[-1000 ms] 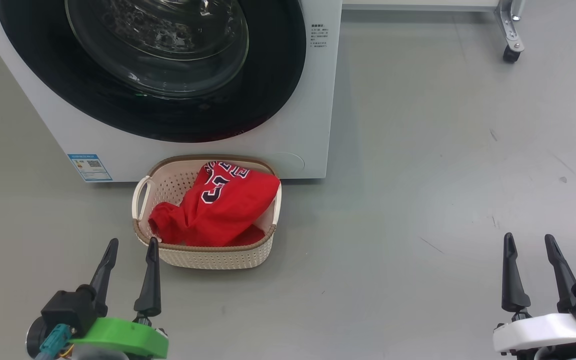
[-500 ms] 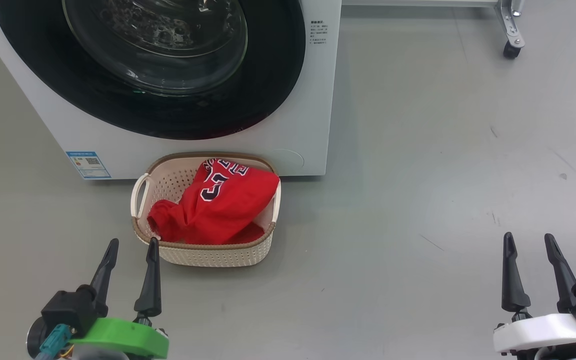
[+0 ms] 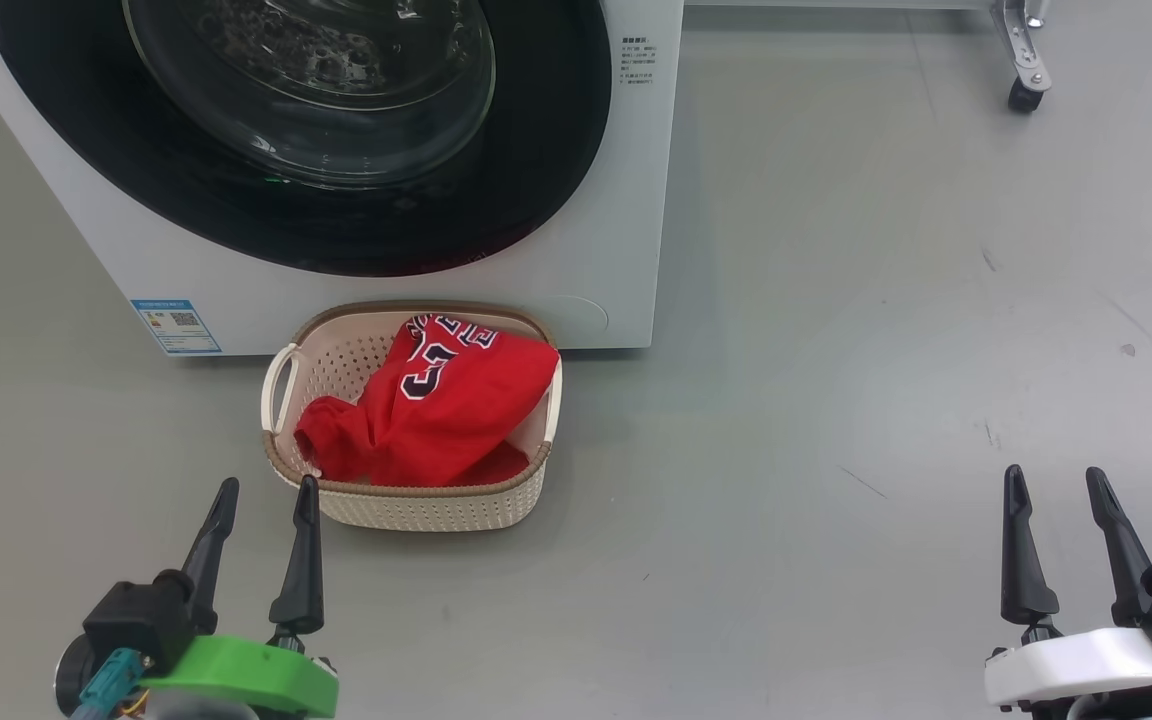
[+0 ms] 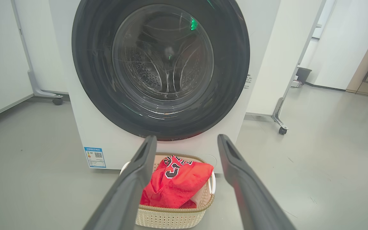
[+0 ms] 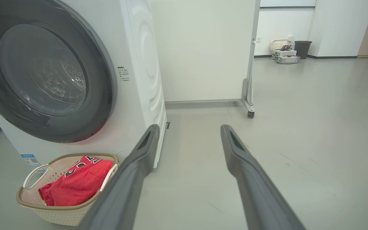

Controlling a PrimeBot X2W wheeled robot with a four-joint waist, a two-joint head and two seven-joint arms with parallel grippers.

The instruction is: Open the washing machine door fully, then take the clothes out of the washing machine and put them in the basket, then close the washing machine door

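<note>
- Left gripper (image 3: 268,482) and right gripper (image 3: 1053,471) are empty, fingers spread wide.
- Red clothes (image 3: 436,410) lie in the basket (image 3: 436,512), just before the washing machine (image 3: 636,220), under its washing machine door (image 3: 546,150), which looks closed.
- Risk: the left fingertip is just beside the basket rim, so a forward move could shove it.

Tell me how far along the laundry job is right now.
Looks finished. Done: the clothes lie in the basket, and the washing machine door sits shut on the washing machine. In hand: nothing; the left gripper and right gripper are open and empty. Left: nothing that I can see.
</note>
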